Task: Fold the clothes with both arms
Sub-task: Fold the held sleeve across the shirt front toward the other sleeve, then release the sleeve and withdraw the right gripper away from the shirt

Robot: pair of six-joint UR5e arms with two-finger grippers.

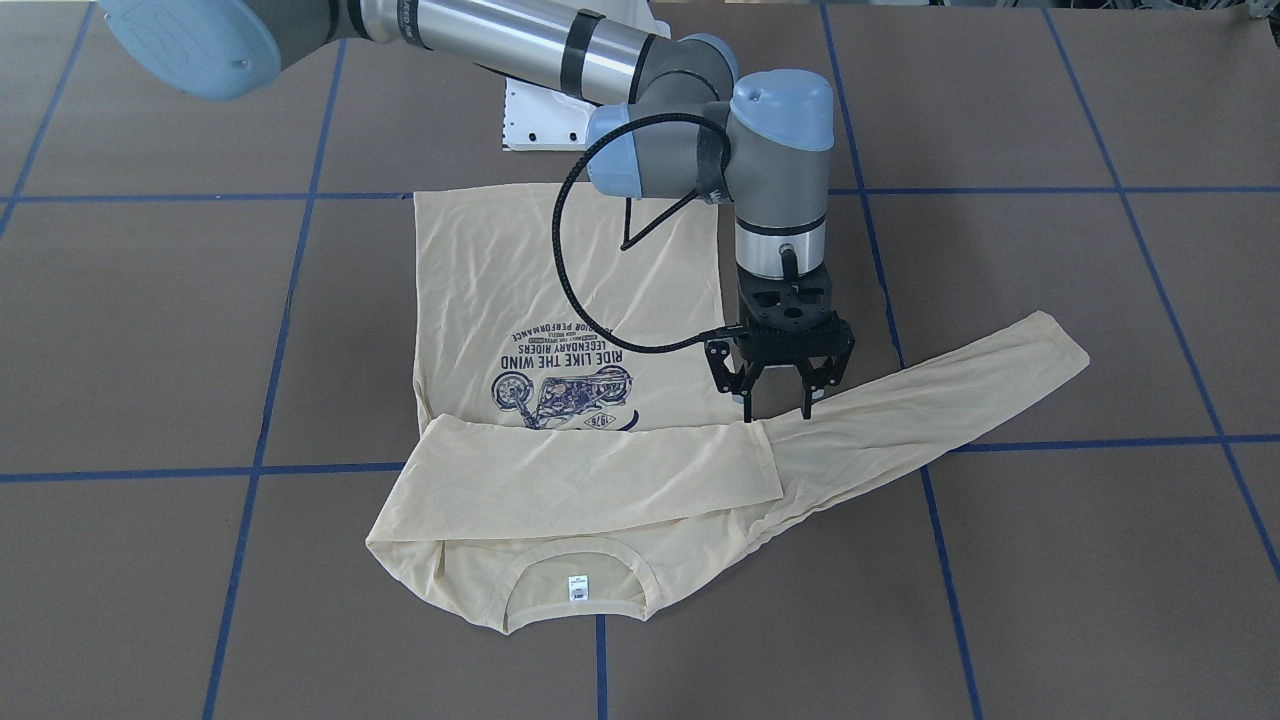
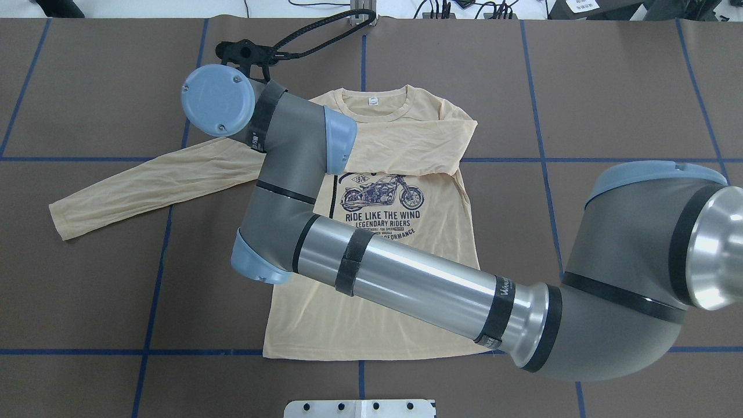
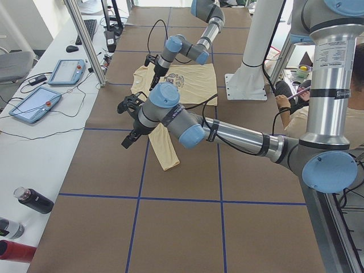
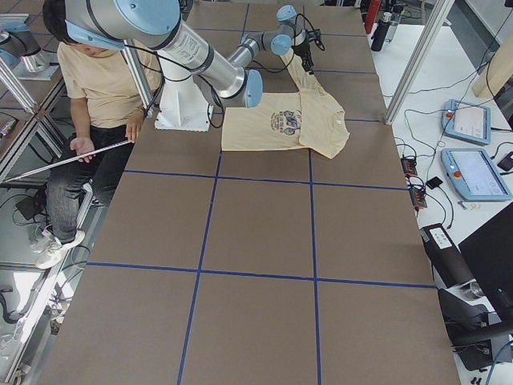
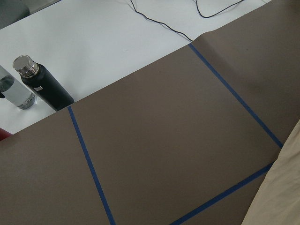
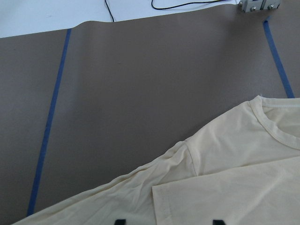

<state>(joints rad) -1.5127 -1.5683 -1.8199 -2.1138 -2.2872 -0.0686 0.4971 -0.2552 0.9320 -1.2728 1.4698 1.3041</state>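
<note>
Fold begun, not finished. The shirt [image 1: 480, 280] lies flat at mid-table, print up, collar away from the robot, and its body is unfolded. The right arm [image 1: 520, 45] reaches across it. The folded sleeve [image 1: 600, 470] lies across the chest just below the collar. The outstretched sleeve [image 1: 950, 390] runs toward the robot's left.

The right gripper [image 1: 778, 412] is half open and empty. Its tips point down well above the cloth where the outstretched sleeve meets the shoulder, beside the folded cuff.

The left gripper [image 3: 128, 138] shows only in the left-side view, hanging near that sleeve's end, and we cannot tell its opening. Its wrist camera shows no fingers.

We judge that the second sleeve and the body folds remain to be done.

The table [image 1: 1050, 600] is covered in brown, marked with blue tape lines [image 1: 150, 474]. Alongside it is a white bench [image 3: 34, 165]. A person [image 4: 88, 80] sits by the robot. Control tablets [image 3: 35, 104] and a black bottle [image 3: 35, 200] rest on the bench.
</note>
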